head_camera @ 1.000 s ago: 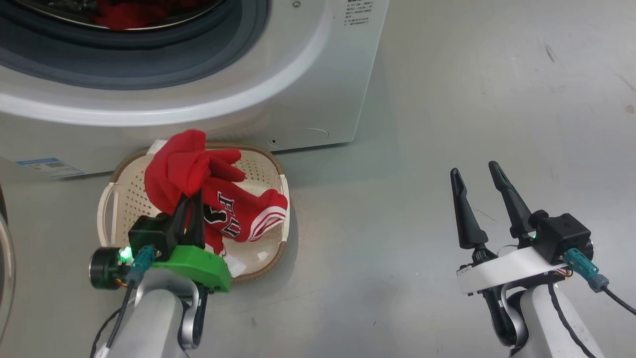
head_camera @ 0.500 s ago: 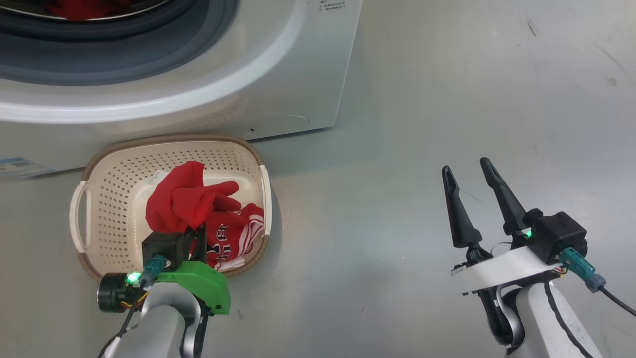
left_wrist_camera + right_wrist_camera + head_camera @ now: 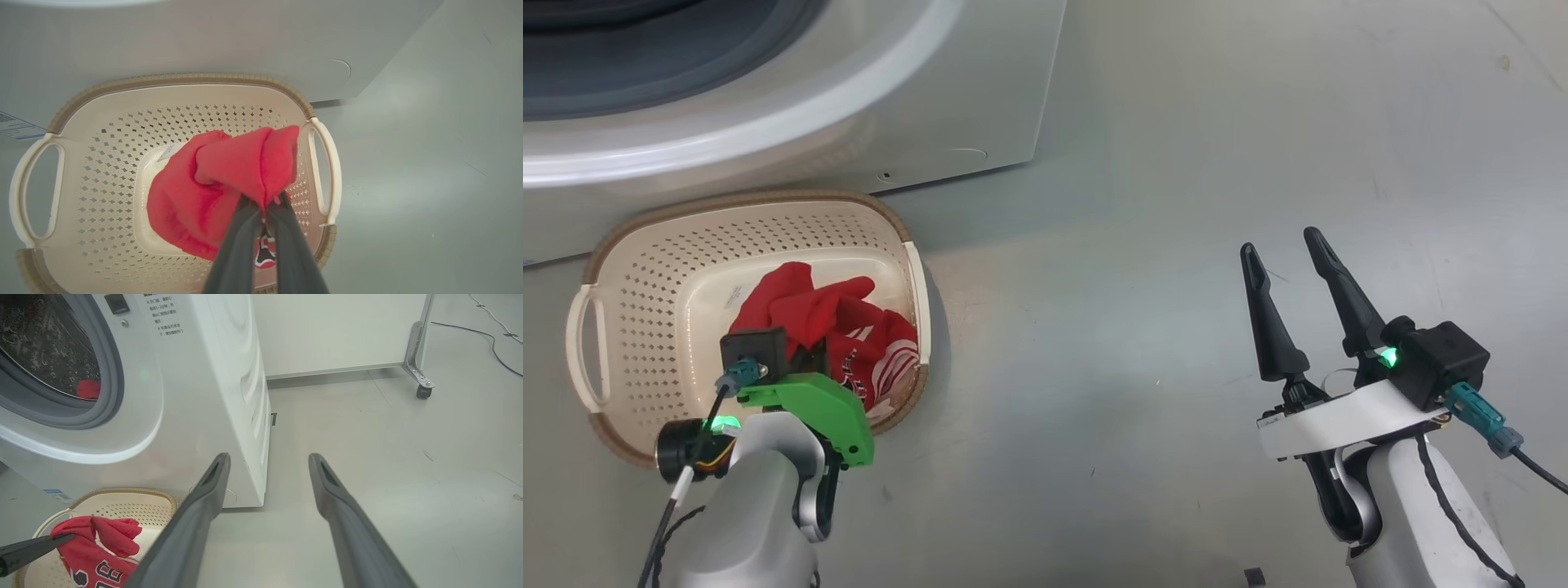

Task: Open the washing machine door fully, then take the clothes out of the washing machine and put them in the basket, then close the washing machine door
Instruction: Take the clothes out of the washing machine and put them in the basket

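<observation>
Cream plastic marks the left of the scene: the basket sits on the floor just in front of the washing machine, a white handle at each short end. Inside it, towards its right half, hangs a red garment with white stripes and black-and-white lettering, bunched up, its lower part down in the basket; whether it touches the bottom I cannot tell. The left pincer reaches down into the basket from above and is clenched on a fold of that red garment; in the left wrist view its two dark fingers are pressed together with cloth pinched between the tips. A small blue label shows on the machine's panel beyond the basket's left handle. In the right wrist view the grey rubber ring frames the steel drum, and a second red piece lies at the drum's lower edge. The right pincer hovers over bare floor well apart from the basket, released, its two long fingers spread in a V and holding nothing. Far behind it a caster of a metal frame stands on the floor, with a thin cable lying to its right
</observation>
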{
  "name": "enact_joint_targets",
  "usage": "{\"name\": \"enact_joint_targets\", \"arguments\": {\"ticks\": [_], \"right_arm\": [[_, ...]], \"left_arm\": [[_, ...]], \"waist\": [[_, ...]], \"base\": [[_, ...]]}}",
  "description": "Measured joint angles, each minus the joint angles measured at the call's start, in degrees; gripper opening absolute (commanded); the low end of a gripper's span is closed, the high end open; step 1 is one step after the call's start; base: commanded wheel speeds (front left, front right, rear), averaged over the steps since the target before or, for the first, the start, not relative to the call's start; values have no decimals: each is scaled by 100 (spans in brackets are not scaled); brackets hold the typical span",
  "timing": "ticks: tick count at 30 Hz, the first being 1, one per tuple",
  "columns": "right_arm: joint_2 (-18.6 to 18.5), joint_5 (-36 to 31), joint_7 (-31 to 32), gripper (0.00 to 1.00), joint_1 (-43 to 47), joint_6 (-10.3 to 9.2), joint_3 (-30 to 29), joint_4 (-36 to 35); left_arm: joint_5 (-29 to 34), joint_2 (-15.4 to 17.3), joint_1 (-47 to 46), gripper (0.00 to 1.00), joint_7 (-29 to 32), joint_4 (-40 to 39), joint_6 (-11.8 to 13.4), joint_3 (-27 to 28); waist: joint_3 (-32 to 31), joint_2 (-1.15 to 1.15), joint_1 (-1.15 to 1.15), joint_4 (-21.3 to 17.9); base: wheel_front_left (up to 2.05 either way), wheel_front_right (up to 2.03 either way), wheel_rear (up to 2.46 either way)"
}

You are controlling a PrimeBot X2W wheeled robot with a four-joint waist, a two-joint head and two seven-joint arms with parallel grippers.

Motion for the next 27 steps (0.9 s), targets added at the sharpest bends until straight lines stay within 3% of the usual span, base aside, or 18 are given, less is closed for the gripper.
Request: {"name": "enact_joint_targets", "arguments": {"ticks": [4, 7, 17, 27], "right_arm": [[-1, 7, 0, 100, -96, 0, -3, 10], [0, 37, 0, 100, -107, 0, -8, 15], [0, 97, 0, 100, -200, 0, -26, 66], [0, 130, 0, 100, -197, 0, -64, 159]], "left_arm": [[-103, -1, -265, 2, 33, 224, 9, 3], [-148, -2, -391, 100, 33, 363, 23, -3], [-199, -7, -584, 100, -11, 882, 24, -13], [-218, -11, -589, 100, -549, 1017, 24, -199]], "waist": [[103, 0, 0, -81], [134, 0, 0, -123], [114, 0, 0, -190], [-95, 0, 0, -190]], "base": [[0, 0, 0], [0, 0, 0], [0, 0, 0], [0, 0, 0]]}}
